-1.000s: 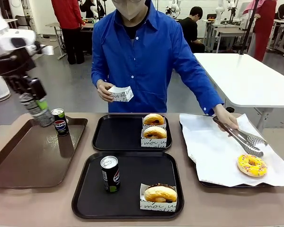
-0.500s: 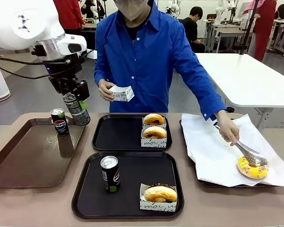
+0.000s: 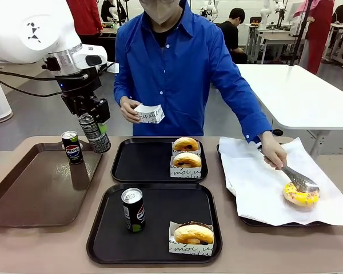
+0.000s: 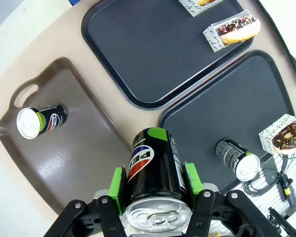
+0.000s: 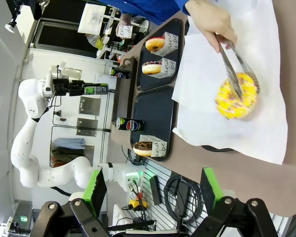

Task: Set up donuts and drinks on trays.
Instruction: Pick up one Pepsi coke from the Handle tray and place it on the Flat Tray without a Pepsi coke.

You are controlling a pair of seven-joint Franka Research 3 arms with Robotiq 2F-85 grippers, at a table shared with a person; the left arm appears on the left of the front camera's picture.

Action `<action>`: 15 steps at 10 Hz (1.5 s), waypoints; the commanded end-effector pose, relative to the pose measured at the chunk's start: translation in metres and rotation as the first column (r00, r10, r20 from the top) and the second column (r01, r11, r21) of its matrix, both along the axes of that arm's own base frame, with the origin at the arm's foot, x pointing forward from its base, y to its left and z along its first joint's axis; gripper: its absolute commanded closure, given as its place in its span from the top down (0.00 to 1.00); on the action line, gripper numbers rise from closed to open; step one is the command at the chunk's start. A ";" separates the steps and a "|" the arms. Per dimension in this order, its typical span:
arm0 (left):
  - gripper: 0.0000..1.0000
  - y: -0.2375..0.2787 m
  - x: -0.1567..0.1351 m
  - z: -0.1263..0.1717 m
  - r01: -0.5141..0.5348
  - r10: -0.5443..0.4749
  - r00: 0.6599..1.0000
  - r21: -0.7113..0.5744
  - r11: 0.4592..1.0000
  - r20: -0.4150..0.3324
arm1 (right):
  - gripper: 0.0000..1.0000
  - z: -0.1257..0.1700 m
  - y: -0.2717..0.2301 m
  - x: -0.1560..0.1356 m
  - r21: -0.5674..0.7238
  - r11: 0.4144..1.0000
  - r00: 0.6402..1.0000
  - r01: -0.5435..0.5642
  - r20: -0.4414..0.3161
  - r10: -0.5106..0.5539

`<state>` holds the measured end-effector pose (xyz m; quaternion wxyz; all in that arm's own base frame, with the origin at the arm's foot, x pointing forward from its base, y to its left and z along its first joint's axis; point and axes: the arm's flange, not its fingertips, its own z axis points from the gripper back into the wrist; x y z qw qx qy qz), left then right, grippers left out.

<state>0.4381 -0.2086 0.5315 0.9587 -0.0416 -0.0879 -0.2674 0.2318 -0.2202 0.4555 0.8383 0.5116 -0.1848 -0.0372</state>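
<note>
Trays come first: the near black tray (image 3: 154, 224) carries a black can (image 3: 132, 209) and a sleeved donut (image 3: 193, 235), while the far black tray (image 3: 159, 160) carries two sleeved donuts (image 3: 186, 152) at its right side. A brown tray (image 3: 43, 184) at the left bears a small can (image 3: 72, 146). A yellow donut (image 3: 300, 196) on white paper (image 3: 257, 177) is pinched with tongs (image 3: 297, 178) by the person's hand (image 3: 273, 153). A grey can (image 3: 95, 133) is held clamped in the left gripper (image 4: 156, 187), above the tabletop between the brown tray and the far black tray. The right gripper (image 5: 153, 187) is spread open.
</note>
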 end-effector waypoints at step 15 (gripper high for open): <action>1.00 -0.062 0.107 -0.125 -0.025 0.030 0.999 0.172 0.985 -0.028 | 1.00 0.000 -0.001 0.001 0.014 1.000 1.000 -0.001 0.023 0.001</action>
